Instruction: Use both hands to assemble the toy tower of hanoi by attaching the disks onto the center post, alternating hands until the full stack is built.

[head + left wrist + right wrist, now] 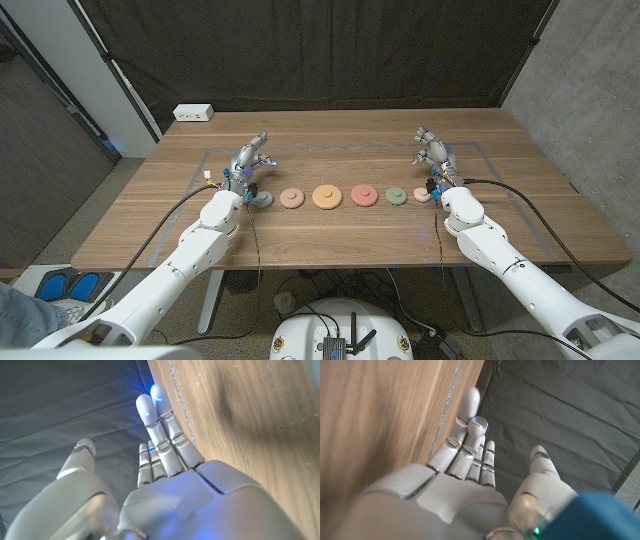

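Backdrop: dark creased curtain (320,55) hung behind the far edge of the table.
Right wall: bare grey concrete (590,90).
Left wall: pale panel (75,60), slanting toward the curtain.
Floor: grey (95,200).
Furniture: wooden table (330,225), taped rectangle outline on top.
Far left corner: white power strip (193,113).

My head camera looks down over the whole counter (330,230); each wrist camera sits close behind its hand, sharing the counter's wood.
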Controlling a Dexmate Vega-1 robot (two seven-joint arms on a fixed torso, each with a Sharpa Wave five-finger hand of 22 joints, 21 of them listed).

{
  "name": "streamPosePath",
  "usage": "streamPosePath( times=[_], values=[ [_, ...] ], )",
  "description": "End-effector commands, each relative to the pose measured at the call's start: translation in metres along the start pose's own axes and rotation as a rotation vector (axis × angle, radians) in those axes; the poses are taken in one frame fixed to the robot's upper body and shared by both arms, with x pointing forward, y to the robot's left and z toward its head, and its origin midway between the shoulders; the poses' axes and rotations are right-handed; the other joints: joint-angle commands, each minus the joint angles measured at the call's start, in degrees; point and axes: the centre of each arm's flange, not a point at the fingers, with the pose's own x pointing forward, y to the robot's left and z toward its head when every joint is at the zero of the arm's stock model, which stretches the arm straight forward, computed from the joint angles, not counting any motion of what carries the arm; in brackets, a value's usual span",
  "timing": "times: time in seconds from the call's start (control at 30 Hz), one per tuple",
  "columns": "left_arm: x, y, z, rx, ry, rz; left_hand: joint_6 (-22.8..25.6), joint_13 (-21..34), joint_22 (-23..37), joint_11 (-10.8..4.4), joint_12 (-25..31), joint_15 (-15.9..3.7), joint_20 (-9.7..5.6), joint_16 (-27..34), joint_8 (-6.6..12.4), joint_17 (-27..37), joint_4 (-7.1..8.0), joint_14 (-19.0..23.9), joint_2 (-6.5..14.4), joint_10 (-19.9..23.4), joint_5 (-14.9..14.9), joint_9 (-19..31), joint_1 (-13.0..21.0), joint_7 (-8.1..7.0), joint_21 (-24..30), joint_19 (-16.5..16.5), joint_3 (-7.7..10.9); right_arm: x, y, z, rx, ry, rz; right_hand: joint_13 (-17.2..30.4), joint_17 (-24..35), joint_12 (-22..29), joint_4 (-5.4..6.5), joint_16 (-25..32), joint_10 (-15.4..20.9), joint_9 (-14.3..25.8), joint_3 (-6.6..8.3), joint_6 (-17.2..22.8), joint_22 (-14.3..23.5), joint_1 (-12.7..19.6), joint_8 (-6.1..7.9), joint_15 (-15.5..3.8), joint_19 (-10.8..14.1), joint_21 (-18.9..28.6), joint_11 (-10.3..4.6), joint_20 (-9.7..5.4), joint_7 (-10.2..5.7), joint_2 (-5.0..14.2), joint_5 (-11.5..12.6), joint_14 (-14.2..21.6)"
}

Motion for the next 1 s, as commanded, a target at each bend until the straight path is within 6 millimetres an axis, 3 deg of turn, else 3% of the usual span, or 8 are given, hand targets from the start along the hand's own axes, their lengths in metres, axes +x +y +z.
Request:
streamPosePath(
  times=[0.03, 0.1, 0.13, 0.23, 0.73, 1.0],
  values=[
    [0.0019, -0.0028, 0.0066, 0.043, -0.005, -0.028, -0.8, 0.3, -0.2, -0.17, -0.4, -2.39, -3.43, 0.6, -0.53, -0.1, -0.32, -0.8, 0.2, -0.7, 0.8, 0.3, 3.2, 0.03, 0.3, -0.8, 0.90, -0.0040, -0.0043, 0.0011, -0.063, 0.014, -0.025, 0.7, 0.0, -0.3, -0.28, 1.5, -0.2, 0.1, 1.41, -0.5, 0.1, 3.5, -0.49, -3.45, -0.3, 0.6, -0.65, -3.29, -0.17, -0.73, 1.2, -0.8],
    [0.0018, -0.0032, 0.0086, 0.070, -0.007, -0.033, -1.3, 0.3, -0.1, -0.38, -0.6, -2.41, -3.44, 0.7, -0.74, -0.2, -0.44, -1.2, 0.4, -1.1, 1.3, 0.3, 5.1, -0.09, 0.5, -1.1, 1.52, -0.0050, -0.0050, 0.0013, -0.080, 0.012, -0.024, 1.0, -0.2, -0.5, -0.24, 1.9, -0.3, 0.1, 1.89, -1.1, 0.1, 4.8, -0.78, -3.46, -0.4, 0.8, -0.70, -3.29, -0.29, -1.27, 1.6, -1.2],
    [0.0018, -0.0032, 0.0094, 0.088, -0.009, -0.035, -1.9, 0.5, -0.3, -0.50, -0.8, -2.41, -3.37, 1.3, -0.84, -0.1, -0.50, -1.8, 0.6, -1.5, 2.5, 0.4, 9.3, 0.00, 0.7, -1.6, 2.63, -0.0053, -0.0051, 0.0014, -0.087, 0.015, -0.025, 1.2, -0.3, -0.6, -0.21, 2.2, -0.4, 0.1, 2.25, -1.4, 0.0, 5.8, -0.90, -3.47, -0.6, 0.8, -0.75, -3.28, -0.31, -1.70, 2.0, -1.5],
    [0.0013, -0.0032, 0.0112, 0.126, -0.010, -0.034, -3.0, 0.8, 0.1, -0.45, -1.0, -2.49, -3.47, 1.9, -1.10, -0.3, -0.49, -2.2, 1.0, -2.2, 3.9, 0.5, 13.3, -0.11, 1.2, -2.5, 3.57, -0.0057, -0.0058, 0.0017, -0.099, 0.018, -0.026, 1.5, -0.3, -0.8, -0.16, 2.7, -0.7, 0.1, 2.65, -1.9, 0.1, 7.1, -1.15, -3.46, -0.7, 1.0, -1.11, -3.27, -0.53, -2.34, 2.4, -1.7],
    [0.0010, -0.0014, 0.0137, 0.194, -0.024, -0.028, -4.4, 1.2, -0.2, -1.24, -1.0, -2.43, -3.98, 3.0, -1.14, -0.5, -0.18, -3.0, -1.5, -2.8, 4.9, 0.6, 17.2, -0.32, 2.0, -2.9, 2.45, -0.0079, -0.0073, 0.0071, -0.142, 0.019, -0.064, 3.5, -1.6, -1.7, 0.19, 3.4, -2.6, 0.9, 3.56, -3.7, -0.3, 13.5, -1.59, -3.51, -1.9, 1.6, -2.39, -3.20, -1.38, -5.72, 2.8, -4.1],
    [0.0016, 0.0013, 0.0122, 0.212, -0.025, -0.012, -5.5, 1.5, -0.4, -1.94, -1.0, -2.47, -4.85, 4.6, -1.15, -0.4, -0.05, -2.4, -3.1, -3.1, 5.1, 0.7, 20.0, -0.57, 3.2, -1.6, 1.30, -0.0096, -0.0061, 0.0090, -0.181, 0.018, -0.055, 4.4, -2.5, -2.3, 0.87, 3.4, -4.0, 1.3, 2.92, -4.0, -0.7, 15.1, -1.50, -3.49, -2.4, 2.1, -1.87, -3.09, -1.43, -6.69, 1.7, -4.3]
  ],
)
